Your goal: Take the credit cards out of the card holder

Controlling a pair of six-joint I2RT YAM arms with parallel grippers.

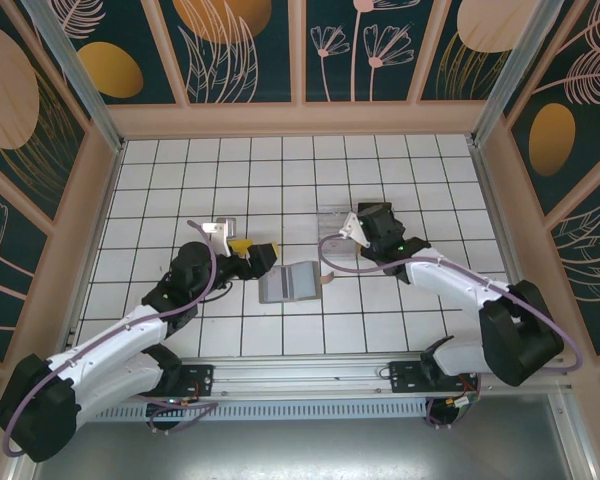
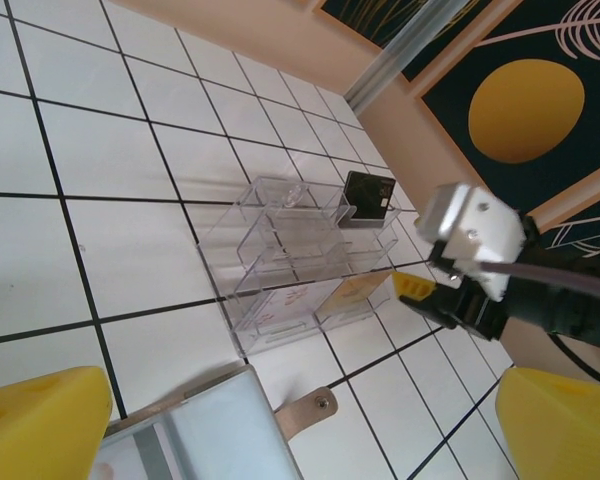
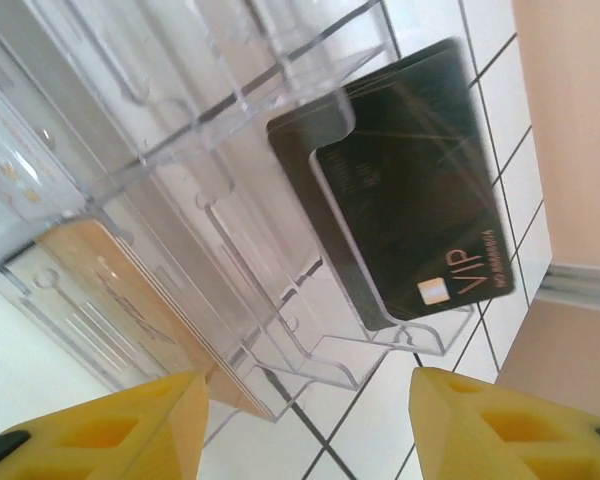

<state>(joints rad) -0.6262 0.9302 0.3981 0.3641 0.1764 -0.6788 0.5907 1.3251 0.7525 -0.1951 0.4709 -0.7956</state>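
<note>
The card holder (image 1: 290,283) lies open on the tiles, its blue-grey inside up and its tan strap (image 2: 305,412) pointing right. A pale card shows in its left panel. A black credit card (image 3: 410,180) marked VIP stands in a slot of the clear plastic tray (image 2: 280,245). A tan-gold card (image 3: 130,300) sits in another slot. My right gripper (image 3: 310,430) is open just in front of the tray's corner, nothing between its yellow fingers (image 3: 510,425). My left gripper (image 2: 300,430) is wide open over the holder's far edge, holding nothing.
The tray (image 1: 335,217) stands just behind the holder, with the right gripper (image 1: 355,223) at its right side and the left gripper (image 1: 263,257) at the holder's left. Pink walls (image 1: 300,118) border the white tiled floor.
</note>
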